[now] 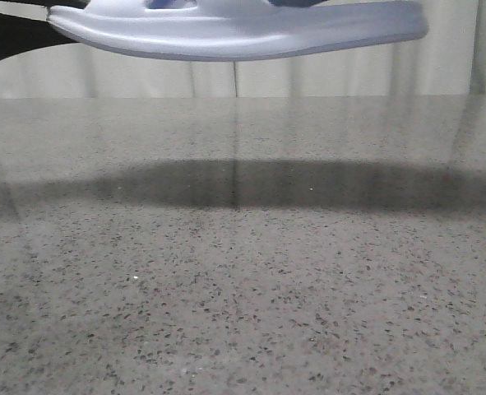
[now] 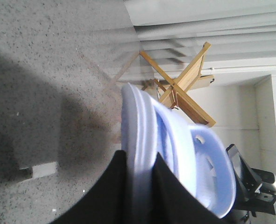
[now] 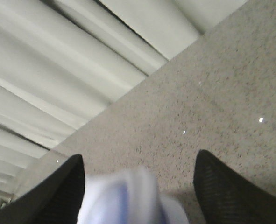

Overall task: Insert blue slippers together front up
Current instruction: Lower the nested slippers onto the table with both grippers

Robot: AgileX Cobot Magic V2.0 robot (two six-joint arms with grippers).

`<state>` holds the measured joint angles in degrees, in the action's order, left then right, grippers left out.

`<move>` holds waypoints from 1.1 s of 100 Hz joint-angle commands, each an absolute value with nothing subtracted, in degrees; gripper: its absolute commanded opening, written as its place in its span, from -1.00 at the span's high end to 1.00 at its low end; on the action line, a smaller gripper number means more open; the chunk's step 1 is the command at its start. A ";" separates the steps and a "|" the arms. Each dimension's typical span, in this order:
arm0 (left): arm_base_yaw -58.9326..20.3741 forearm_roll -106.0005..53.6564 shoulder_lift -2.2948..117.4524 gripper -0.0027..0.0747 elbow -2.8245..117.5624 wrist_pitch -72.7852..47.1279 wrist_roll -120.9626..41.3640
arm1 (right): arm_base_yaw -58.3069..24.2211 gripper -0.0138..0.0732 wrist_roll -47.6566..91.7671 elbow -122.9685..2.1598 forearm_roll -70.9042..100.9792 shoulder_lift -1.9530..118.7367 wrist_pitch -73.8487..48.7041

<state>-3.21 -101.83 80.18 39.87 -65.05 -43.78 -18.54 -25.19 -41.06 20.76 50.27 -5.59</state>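
Observation:
A pale blue slipper (image 1: 243,33) hangs in the air at the top of the front view, sole down, level, high above the speckled table (image 1: 243,313). My left gripper (image 1: 12,37) holds its left end. In the left wrist view the black fingers (image 2: 168,186) are shut on the thick sole edge (image 2: 138,121), and the strap with cut-outs (image 2: 208,163) bulges beside it. I cannot tell whether a second slipper is nested there. My right gripper (image 3: 140,186) is open wide, with a blurred pale blue slipper end (image 3: 128,198) between its fingers, close to one finger and not clamped.
The slipper casts a wide dark shadow (image 1: 267,185) on the table. A wooden X-shaped stand (image 2: 180,86) is past the table's edge. A small white patch of reflected light shows on the table. Pale curtains (image 1: 349,74) hang behind.

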 commanded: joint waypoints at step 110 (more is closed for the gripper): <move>-3.89 -106.63 84.02 0.89 41.30 -56.93 -44.66 | -12.58 -0.32 -24.51 -43.00 14.68 36.74 -8.63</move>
<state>-3.43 -100.92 84.63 39.87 -53.24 -44.58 -13.07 -25.19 -41.06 15.23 36.90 -12.72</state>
